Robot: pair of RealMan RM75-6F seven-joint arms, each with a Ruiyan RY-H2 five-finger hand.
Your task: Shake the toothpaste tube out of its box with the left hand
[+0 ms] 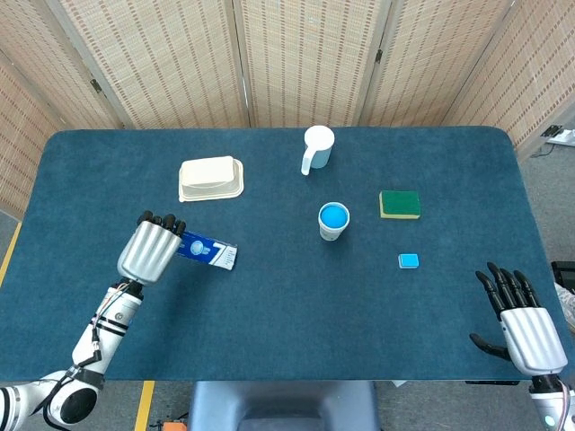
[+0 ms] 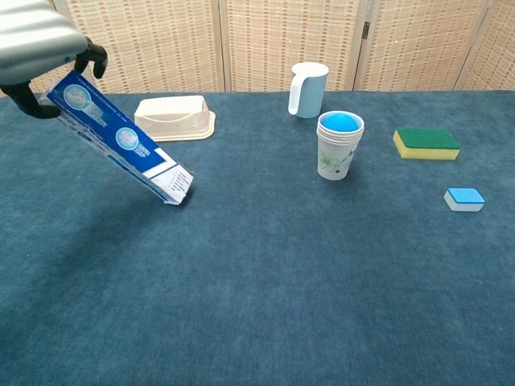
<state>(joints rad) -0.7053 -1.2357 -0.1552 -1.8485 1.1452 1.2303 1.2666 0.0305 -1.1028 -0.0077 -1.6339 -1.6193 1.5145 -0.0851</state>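
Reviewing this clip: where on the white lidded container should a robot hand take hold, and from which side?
Across the short width of the white container, coming from above. It lies flat on the table and is long and low with a flared rim, so its narrow sides best fit a robot hand.

Overhead head view; low chest view, same table (image 1: 269, 314).
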